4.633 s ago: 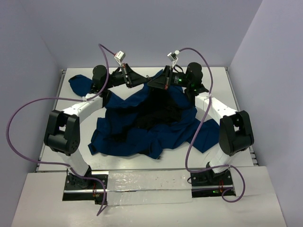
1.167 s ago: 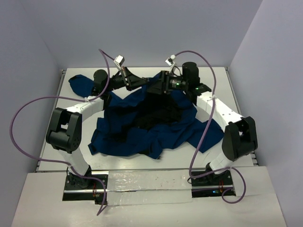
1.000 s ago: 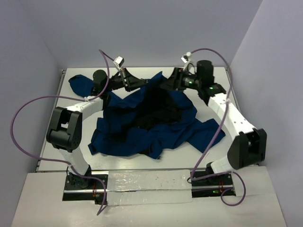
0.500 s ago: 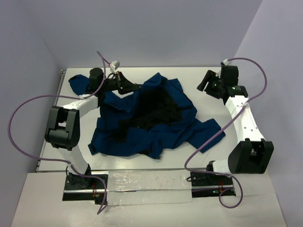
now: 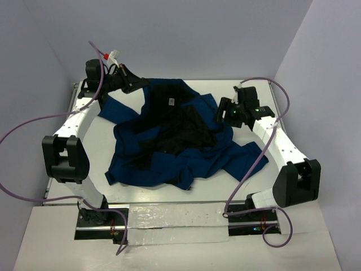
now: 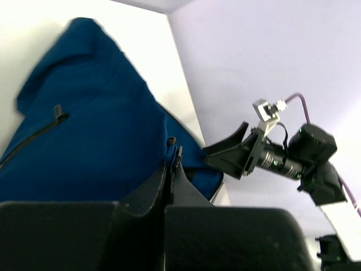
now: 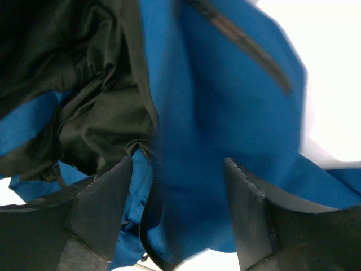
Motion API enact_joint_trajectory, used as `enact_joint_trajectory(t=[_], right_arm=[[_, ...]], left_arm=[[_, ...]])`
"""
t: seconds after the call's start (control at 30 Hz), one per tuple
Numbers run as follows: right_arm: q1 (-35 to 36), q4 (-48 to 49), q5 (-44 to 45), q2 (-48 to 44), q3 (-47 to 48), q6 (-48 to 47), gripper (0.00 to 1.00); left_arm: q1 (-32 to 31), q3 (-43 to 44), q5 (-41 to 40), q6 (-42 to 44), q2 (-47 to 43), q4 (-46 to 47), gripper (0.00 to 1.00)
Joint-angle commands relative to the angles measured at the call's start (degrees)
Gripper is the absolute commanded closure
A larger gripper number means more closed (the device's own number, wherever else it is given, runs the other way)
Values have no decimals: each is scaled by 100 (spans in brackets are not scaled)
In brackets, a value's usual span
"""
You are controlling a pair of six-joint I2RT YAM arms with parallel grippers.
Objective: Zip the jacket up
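White worktop is carrying everything. Navy jacket is lying open and crumpled across the middle of the frame, with its black lining facing up and one edge stretching toward the upper left. Left claw is sitting at that upper-left edge, jaws pinching tight on the jacket fabric. Right claw is hovering over the jacket's right side, centre right of the frame, jaws standing wide and gripping nothing.

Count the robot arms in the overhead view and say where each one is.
2. The left arm reaches to the far left corner, jaws shut on the jacket's edge. The right arm reaches in from the right, jaws open above the jacket.
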Motion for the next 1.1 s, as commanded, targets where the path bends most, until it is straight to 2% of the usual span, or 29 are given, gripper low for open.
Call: enact_joint_trajectory(t=[0.0,0.07,0.27,0.4,0.5,0.6,0.67,0.7,0.73,0.87,1.07], right_arm=[[158,498,-108,295,66,214,33],[164,457,78,315,79,291,35],[155,586,241,15,141,234,26],[158,228,-86,536,758,-57,26],[164,88,-136,854,987,-84,29],[179,183,-156,1022,945,2,50],[181,258,-49,1027,894,115,78],[173,246,285,1005,944,192,91],[156,217,600,983,1021,249,100],[-331,84,1228,814,1729,222,100],[-827,97,1378,785,3062,-330,100]], left_arm=[[271,473,-316,37,-135,-547,100],[346,631,-330,39,-135,-640,100],[481,787,-137,133,-113,-849,100],[553,639,-32,75,-214,-767,100],[609,545,-26,9,-281,-656,100],[635,632,-41,38,-285,-737,100],[665,704,-83,84,-282,-886,100],[679,738,-105,89,-311,-940,100],[688,764,-123,90,-342,-970,100],[927,844,-175,46,-479,-1193,100],[1066,1189,-395,117,-713,-1710,100]])
